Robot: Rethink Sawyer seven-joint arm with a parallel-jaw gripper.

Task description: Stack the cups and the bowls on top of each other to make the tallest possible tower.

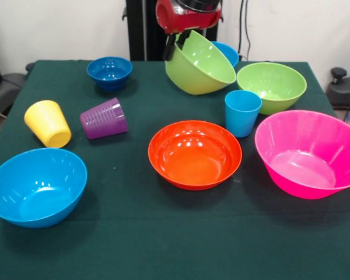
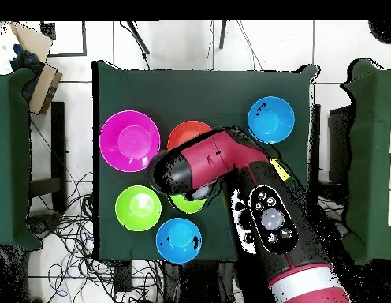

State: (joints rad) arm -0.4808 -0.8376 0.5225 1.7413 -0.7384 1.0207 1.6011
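Observation:
My gripper point(image 1: 172, 49) is shut on the rim of a lime green bowl point(image 1: 199, 64) and holds it tilted at the table's far side. A light blue bowl point(image 1: 228, 52) sits just behind it. The second lime green bowl point(image 1: 272, 86) and a light blue cup point(image 1: 242, 112), which stands upright, are to the right. The orange bowl point(image 1: 195, 154) is in the middle and the pink bowl point(image 1: 308, 153) at the right. Another light blue bowl point(image 1: 36, 186) is near left. The yellow cup point(image 1: 48, 123) and purple cup point(image 1: 104, 118) lie on their sides. The dark blue bowl point(image 1: 109, 72) is far left.
The table is covered with a dark green cloth point(image 1: 163, 245). In the overhead view the red arm point(image 2: 222, 162) covers the gripper, the cups and the held bowl point(image 2: 188, 203). The pink bowl point(image 2: 129, 140) and a lime green bowl point(image 2: 137, 207) show beside the arm.

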